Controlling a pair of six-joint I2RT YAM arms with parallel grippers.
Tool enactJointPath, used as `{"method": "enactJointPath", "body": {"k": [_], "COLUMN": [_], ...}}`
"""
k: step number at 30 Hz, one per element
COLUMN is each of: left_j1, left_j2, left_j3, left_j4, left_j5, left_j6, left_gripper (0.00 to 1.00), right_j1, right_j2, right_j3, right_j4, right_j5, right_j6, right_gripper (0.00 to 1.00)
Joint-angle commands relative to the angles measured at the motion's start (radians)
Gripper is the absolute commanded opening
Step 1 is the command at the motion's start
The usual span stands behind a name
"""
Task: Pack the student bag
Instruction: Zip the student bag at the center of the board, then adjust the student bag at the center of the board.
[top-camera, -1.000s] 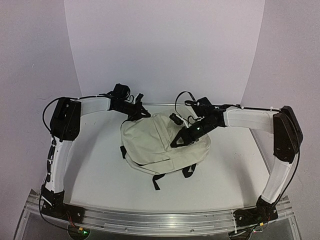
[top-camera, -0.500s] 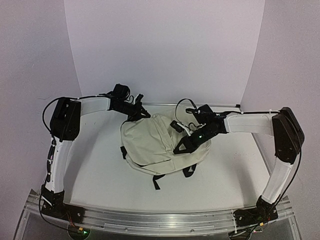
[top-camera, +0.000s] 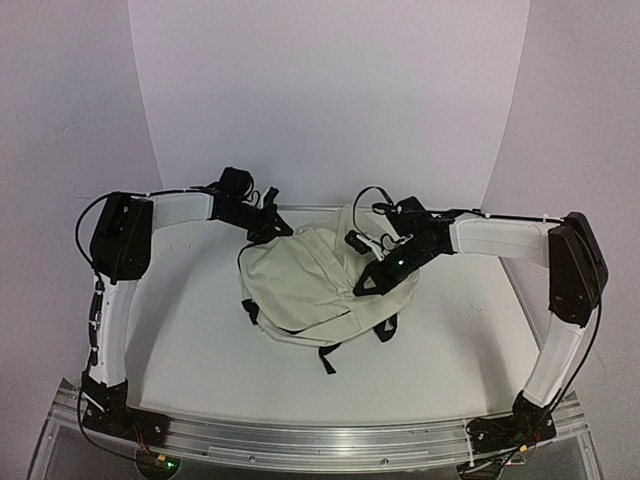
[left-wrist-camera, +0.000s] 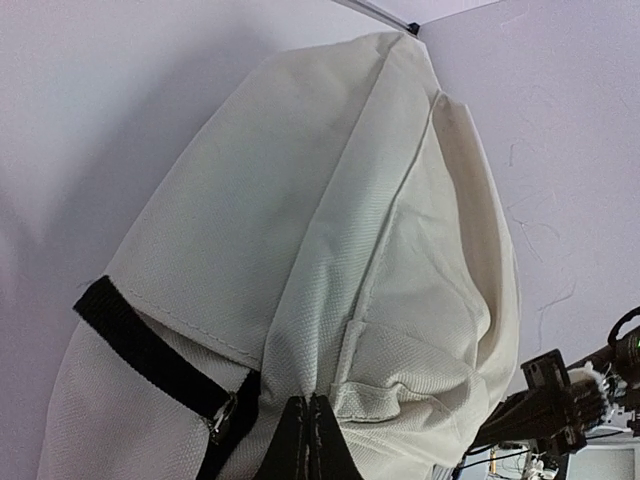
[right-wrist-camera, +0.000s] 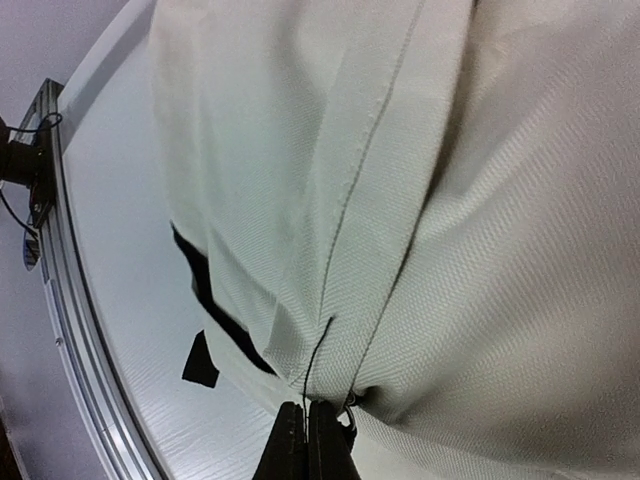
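Student bag (top-camera: 310, 285) is mid-bench (top-camera: 200, 330), nearer the far edge. Left gripper (top-camera: 270, 232) is pinched tight on its far-left fabric, right gripper (top-camera: 363, 287) clamped on a seam (black straps trail nearward).

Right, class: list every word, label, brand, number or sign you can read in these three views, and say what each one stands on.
None: no word, label, brand, number or sign can be read in any view.
The large cream fabric backpack shows only plain cloth and black trim, with no printed tag in sight.
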Motion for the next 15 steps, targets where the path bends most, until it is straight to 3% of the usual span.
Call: {"method": "enactJointPath", "body": {"k": [1,8,15], "left_j1": [0.06,0.044,-0.037], "left_j2": [-0.144,-0.262,-0.43], "left_j3": [-0.117,-0.349,-0.605], "left_j4": [0.038,0.132,0.226], "left_j5": [-0.141,-0.136,-0.205], "left_j6": [0.009,-0.035,-0.073], "left_gripper": [0.0,0.0,0.0], "right_j1": [-0.083,-0.16,-0.194], "right_j2": [-0.01,-0.038,0.093], "right_j3": [-0.014,0.03,0.183], "right_j4": [-0.118,-0.128,-0.126], "right_j5": [0.189,0.335,0.441], "right_j6": [0.015,0.002,0.001], "right_gripper": [0.0,0.0,0.0]}}
